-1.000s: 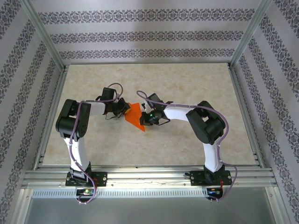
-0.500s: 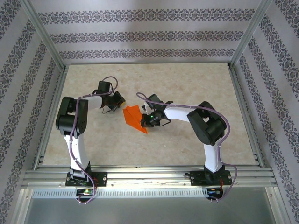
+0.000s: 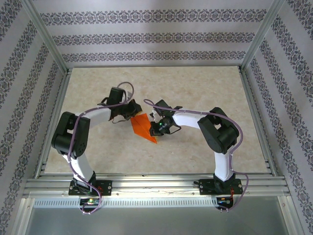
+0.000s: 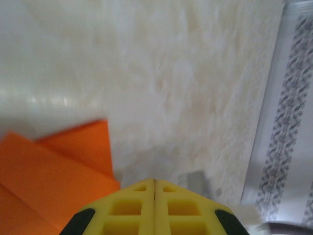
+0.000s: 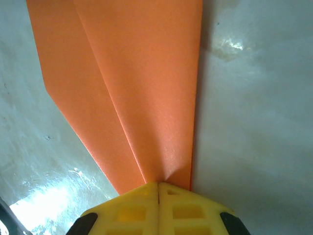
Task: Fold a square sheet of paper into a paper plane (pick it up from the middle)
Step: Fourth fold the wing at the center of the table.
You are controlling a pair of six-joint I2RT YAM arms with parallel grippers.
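The table (image 3: 195, 93) is a pale beige, marble-look surface, glossy enough to throw back the light. Wallpaper (image 3: 146, 36) with dark patterned bands closes it in on three sides, and aluminium rails (image 3: 151, 183) frame the near edge, where the two arm bases are bolted.

Count: two arms, two grippers, one orange paper plane (image 3: 143, 126), partly folded to a point.

The left gripper (image 4: 154, 182) has its yellow fingers (image 4: 127, 208) pressed together with nothing between them. In its wrist view the paper (image 4: 49, 181) lies to the left of the fingertips, just beside them, in two overlapping layers on the table.

The right gripper (image 5: 159, 185) also has its fingers (image 5: 132, 210) together. The paper (image 5: 142, 93) fans out ahead of the fingertips, its narrow end meeting them and a crease running to the seam. Whether they pinch it cannot be told.

From above, the paper sits between the left gripper (image 3: 132, 112) and the right gripper (image 3: 155, 127).
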